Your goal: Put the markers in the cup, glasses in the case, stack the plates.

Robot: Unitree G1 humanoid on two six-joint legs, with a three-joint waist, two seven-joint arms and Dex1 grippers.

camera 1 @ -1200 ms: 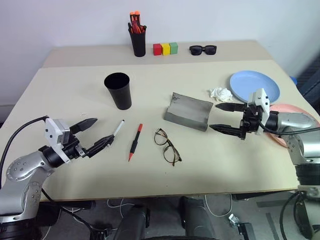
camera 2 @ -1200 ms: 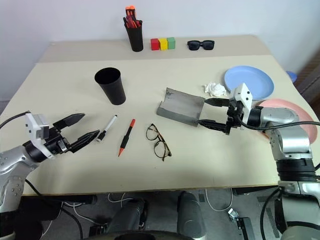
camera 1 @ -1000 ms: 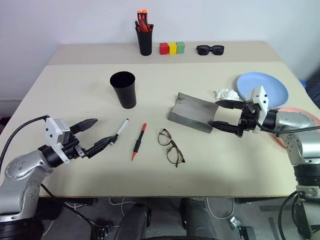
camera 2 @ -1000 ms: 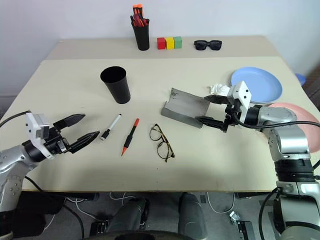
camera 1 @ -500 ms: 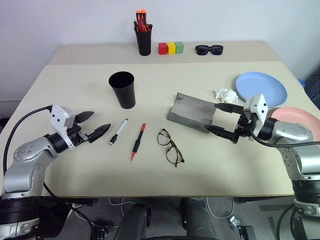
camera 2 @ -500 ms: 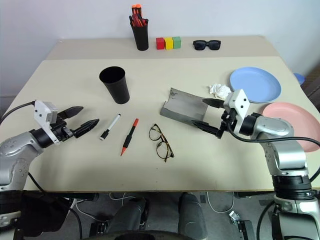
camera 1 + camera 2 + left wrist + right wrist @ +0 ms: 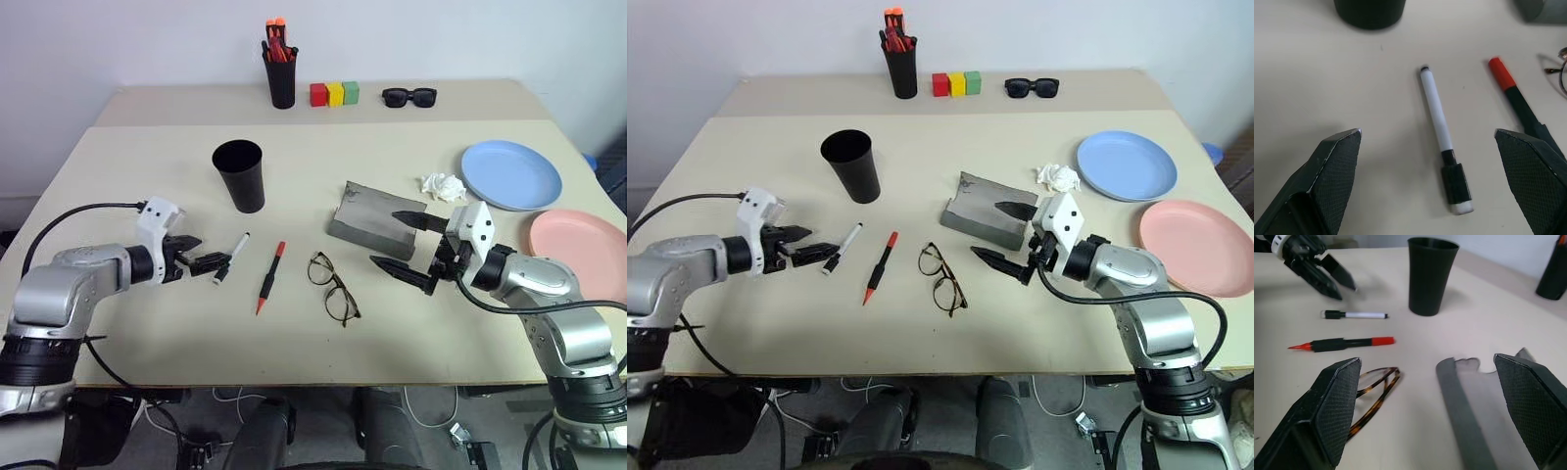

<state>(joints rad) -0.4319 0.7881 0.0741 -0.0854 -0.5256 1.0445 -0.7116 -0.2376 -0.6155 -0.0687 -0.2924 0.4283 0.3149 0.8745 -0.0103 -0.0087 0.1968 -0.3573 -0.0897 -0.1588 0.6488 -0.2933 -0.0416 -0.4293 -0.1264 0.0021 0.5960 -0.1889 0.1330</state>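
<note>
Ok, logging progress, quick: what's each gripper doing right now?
Left gripper: open, empty, beside the black-and-white marker.
Right gripper: open, empty, by the case.

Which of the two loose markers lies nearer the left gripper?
The black-and-white marker: it lies just ahead of the open left gripper. The red marker lies farther off, toward the glasses.

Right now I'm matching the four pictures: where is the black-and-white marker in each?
Left eye: white marker lies at centre-left, just past the left gripper.
Right eye: same spot, left of centre.
Left wrist: in the middle, between the fingers.
Right wrist: upper left.
Shared landmark: the red marker lying beside it.
</note>
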